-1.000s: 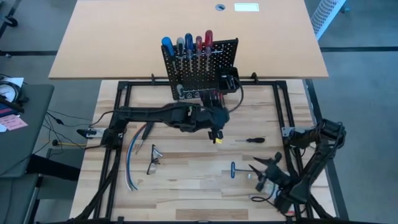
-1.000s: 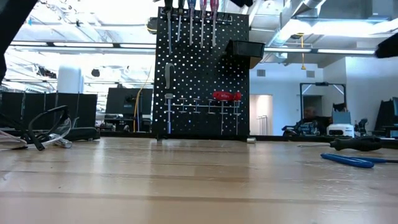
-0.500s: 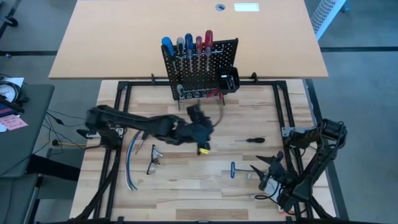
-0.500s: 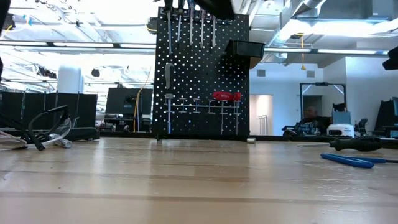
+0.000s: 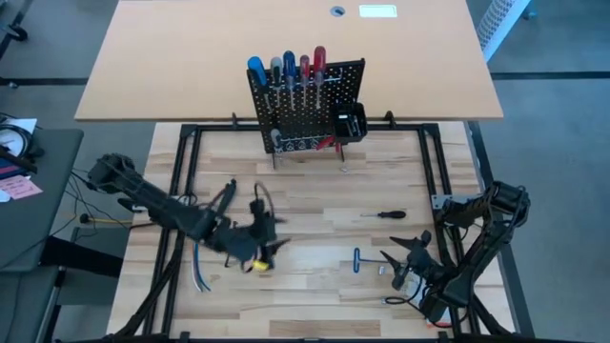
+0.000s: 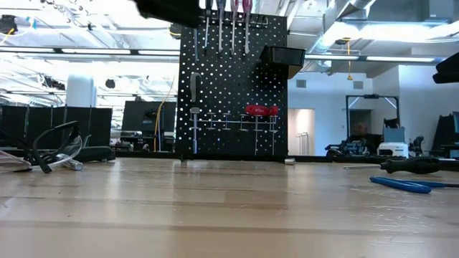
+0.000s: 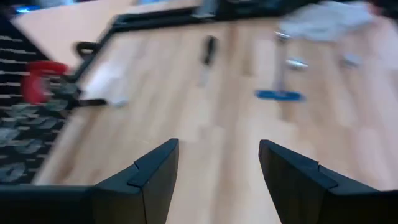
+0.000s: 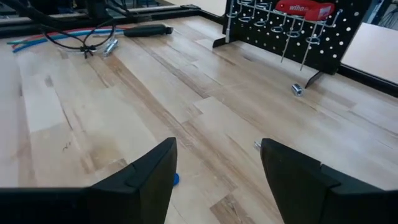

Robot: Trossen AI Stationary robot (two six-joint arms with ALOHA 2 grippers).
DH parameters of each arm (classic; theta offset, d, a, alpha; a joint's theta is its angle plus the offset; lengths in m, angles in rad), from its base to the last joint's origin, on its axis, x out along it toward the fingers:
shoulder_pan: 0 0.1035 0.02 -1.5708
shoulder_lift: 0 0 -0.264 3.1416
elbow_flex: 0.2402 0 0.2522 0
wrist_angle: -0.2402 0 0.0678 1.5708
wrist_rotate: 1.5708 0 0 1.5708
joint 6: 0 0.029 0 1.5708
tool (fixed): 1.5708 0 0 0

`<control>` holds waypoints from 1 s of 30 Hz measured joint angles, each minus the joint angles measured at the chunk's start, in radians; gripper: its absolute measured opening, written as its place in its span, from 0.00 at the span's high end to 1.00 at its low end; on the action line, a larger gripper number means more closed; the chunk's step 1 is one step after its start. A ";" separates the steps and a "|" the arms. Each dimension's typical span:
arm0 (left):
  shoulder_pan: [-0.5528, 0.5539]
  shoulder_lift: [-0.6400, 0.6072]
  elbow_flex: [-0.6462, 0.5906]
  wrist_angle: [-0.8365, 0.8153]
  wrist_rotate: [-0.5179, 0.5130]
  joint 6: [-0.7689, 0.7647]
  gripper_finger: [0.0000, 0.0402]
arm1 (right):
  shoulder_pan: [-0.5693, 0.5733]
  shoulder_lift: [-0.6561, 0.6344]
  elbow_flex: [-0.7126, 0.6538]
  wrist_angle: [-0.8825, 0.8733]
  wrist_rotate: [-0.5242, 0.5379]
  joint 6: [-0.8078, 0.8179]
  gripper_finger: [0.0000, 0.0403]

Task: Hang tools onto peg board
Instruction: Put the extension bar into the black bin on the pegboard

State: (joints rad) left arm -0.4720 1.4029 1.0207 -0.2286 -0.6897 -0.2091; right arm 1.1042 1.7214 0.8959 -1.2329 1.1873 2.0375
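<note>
You have bare surface (image 5: 315,214) between the peg board (image 5: 310,110) at the far edge and both arms. Your left claw (image 5: 259,250) hovers released and empty near the left side. Your right claw (image 5: 405,259) waits spread, empty, beside the blue T-handle key (image 5: 359,259).

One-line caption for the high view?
Left gripper open, empty, mid-table; peg board holds screwdrivers; right gripper open near blue T-key.

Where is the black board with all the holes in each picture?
High view: peg board stands top middle.
Low view: peg board fills the middle, upright.
Left wrist view: only its blurred edge.
Right wrist view: its lower part.
Shared landmark: the red tool holder on it.
</note>
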 joint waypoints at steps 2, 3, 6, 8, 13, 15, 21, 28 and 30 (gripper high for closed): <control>-0.057 0.002 -0.017 -0.023 0.003 -0.035 0.45 | -0.013 0.000 0.000 0.020 0.000 -0.033 0.40; -0.078 0.005 -0.031 -0.035 0.004 -0.052 0.45 | -0.021 0.000 0.000 0.033 0.000 -0.049 0.40; -0.112 0.017 -0.075 -0.062 0.020 -0.125 0.45 | -0.045 0.000 0.000 0.061 0.000 -0.089 0.40; -0.106 0.017 -0.106 -0.146 0.076 -0.226 0.45 | -0.061 0.000 0.000 0.088 0.000 -0.121 0.40; -0.054 0.017 -0.169 -0.355 0.141 -0.428 0.45 | -0.098 0.000 0.000 0.161 -0.008 -0.228 0.40; -0.034 0.016 -0.173 -0.434 0.173 -0.438 0.45 | -0.111 0.001 0.000 0.187 -0.012 -0.267 0.41; 0.054 0.016 -0.177 -0.577 0.345 -0.300 0.45 | -0.133 0.001 0.000 0.244 -0.037 -0.349 0.41; 0.148 0.017 -0.212 -0.531 0.370 -0.198 0.45 | -0.138 0.001 0.000 0.255 -0.068 -0.372 0.41; 0.158 0.016 -0.212 -0.529 0.366 -0.198 0.45 | -0.138 0.001 0.000 0.255 -0.069 -0.373 0.41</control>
State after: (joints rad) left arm -0.3139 1.4193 0.8082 -0.7579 -0.3232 -0.4076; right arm 0.9661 1.7222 0.8959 -0.9783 1.1187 1.6643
